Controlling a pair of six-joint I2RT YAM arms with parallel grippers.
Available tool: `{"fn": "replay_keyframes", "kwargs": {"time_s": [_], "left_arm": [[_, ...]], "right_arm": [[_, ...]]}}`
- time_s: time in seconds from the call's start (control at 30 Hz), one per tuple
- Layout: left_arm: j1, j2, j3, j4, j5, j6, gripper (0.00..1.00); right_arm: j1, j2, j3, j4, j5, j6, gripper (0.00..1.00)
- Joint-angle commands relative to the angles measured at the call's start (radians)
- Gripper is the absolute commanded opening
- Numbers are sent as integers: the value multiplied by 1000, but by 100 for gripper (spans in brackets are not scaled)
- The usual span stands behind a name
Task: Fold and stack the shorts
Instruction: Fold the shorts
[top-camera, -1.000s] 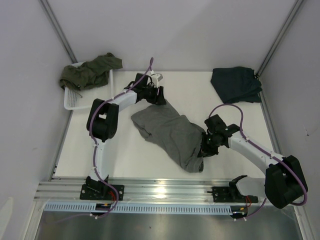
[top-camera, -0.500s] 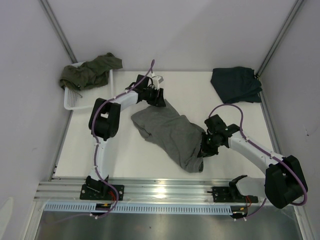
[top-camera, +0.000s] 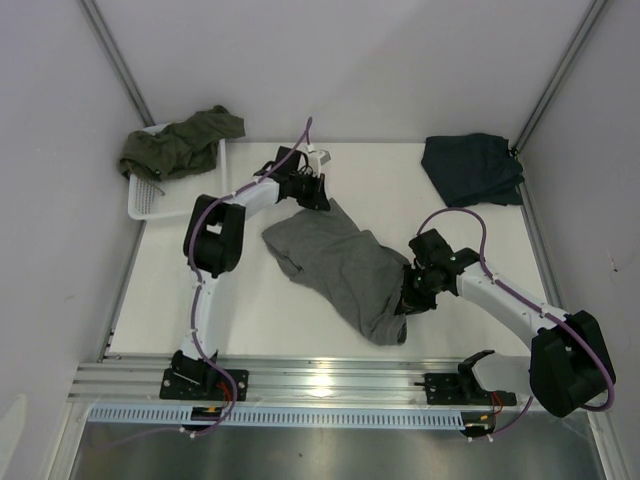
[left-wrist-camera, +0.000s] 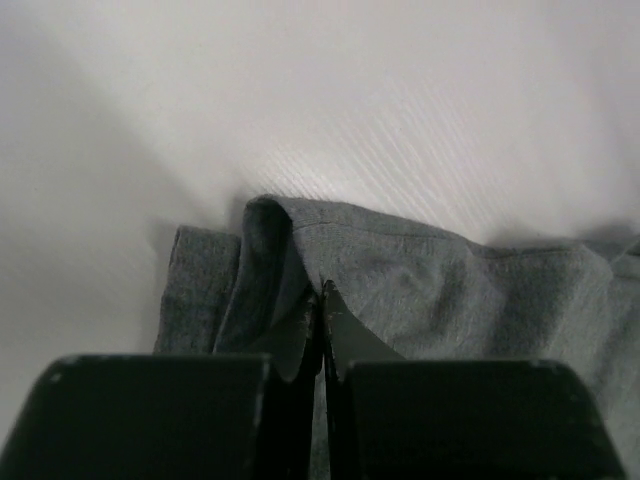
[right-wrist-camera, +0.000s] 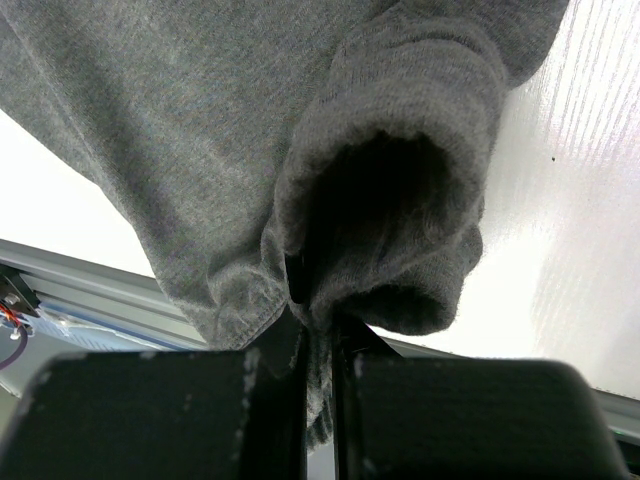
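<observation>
A matte white table (top-camera: 250, 300) stands between pale walls. The light grey shorts (top-camera: 335, 262), a soft marled knit, lie rumpled in a diagonal band across its middle. The left gripper (top-camera: 318, 197), its arm stretched forward with the elbow bent, pinches a raised fold at the far corner, fingers (left-wrist-camera: 300, 335) closed on the cloth. The right gripper (top-camera: 408, 300), its arm low and angled inward, clamps the rolled, tube-like near hem. The dark navy shorts (top-camera: 470, 168) lie far right. The olive green shorts (top-camera: 180, 143) are heaped over a white mesh basket (top-camera: 140, 205) far left.
</observation>
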Motion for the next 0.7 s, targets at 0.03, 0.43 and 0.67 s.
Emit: {"fn": "replay_keyframes", "kwargs": {"time_s": [0.03, 0.43, 0.67], "left_arm": [[-3, 36, 88, -15, 34, 10, 0], [19, 107, 241, -50, -64, -76, 0], [26, 119, 251, -44, -125, -115, 0]], "right_arm": [[9, -17, -6, -1, -26, 2, 0], [23, -61, -42, -9, -23, 27, 0], [36, -92, -79, -13, -13, 42, 0]]}}
